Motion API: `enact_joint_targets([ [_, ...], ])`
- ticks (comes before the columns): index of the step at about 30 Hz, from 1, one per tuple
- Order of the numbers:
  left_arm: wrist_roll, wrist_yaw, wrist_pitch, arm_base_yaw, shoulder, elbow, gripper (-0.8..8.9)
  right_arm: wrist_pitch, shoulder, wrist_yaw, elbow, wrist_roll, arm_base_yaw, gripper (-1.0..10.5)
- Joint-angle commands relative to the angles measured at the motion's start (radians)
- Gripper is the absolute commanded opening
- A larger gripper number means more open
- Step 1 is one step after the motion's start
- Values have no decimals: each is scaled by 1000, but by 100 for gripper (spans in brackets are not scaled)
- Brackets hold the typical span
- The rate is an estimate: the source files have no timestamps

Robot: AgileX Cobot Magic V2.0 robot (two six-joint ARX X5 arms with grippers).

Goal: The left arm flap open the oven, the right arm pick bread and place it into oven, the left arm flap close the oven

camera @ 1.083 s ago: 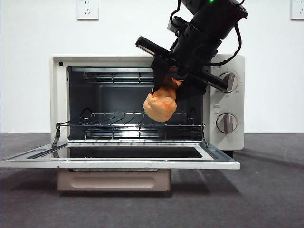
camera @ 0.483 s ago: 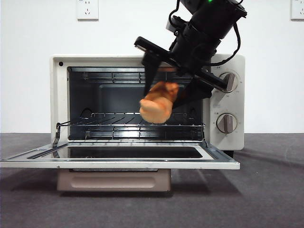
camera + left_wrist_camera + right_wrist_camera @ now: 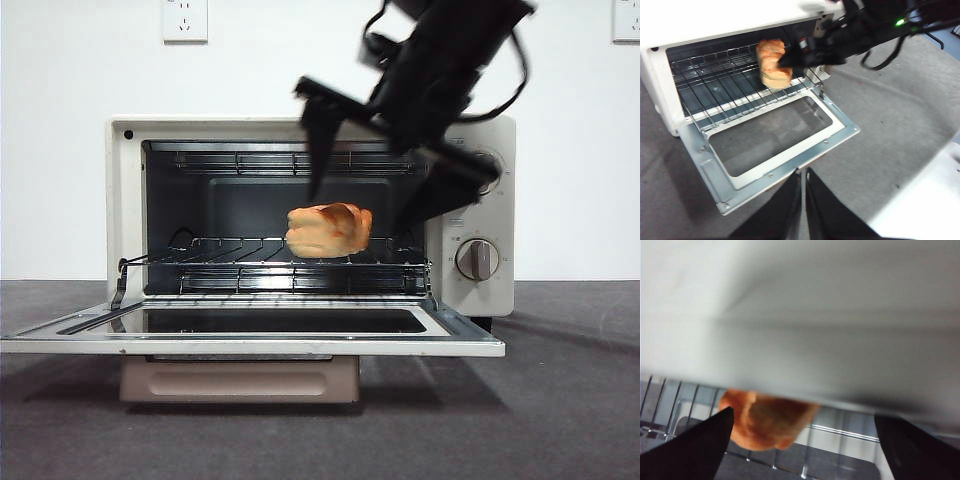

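The right gripper [image 3: 370,205] is motion-blurred and hides the oven's [image 3: 125,200] upper knob; above it, the oven top blurs across the right wrist view.

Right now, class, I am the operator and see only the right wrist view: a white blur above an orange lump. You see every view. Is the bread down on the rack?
Observer: Yes. In the front view the bread sits on the wire rack inside the oven.
Operator: Is my gripper clamping it?
Observer: No. The right gripper is open above the bread, its fingers spread wider than the bread.
Operator: And the door?
Observer: The left wrist view shows the door folded down flat, with the left gripper shut, just off the door's front edge.
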Motion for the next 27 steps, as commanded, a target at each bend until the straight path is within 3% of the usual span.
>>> enact_joint_targets([
  [1, 10, -15, 12, -8, 23, 22, 19, -47, -69, 8, 15, -18, 22, 451],
  [6, 10, -9, 23, -8, 85, 22, 16, -211, -230, -21, 15, -68, 57, 450],
  [13, -33, 92, 67, 10, 201, 23, 14, -468, -490, -31, 15, -249, 90, 450],
  [20, -32, 143, 143, 155, 358, 22, 14, -653, -708, -32, 15, -401, 72, 450],
  [23, -19, 265, 163, 259, 440, 22, 14, -698, -786, -32, 15, -452, 53, 450],
  [27, 29, 431, 182, 399, 547, 19, 14, -759, -867, -32, 15, -469, 29, 450],
])
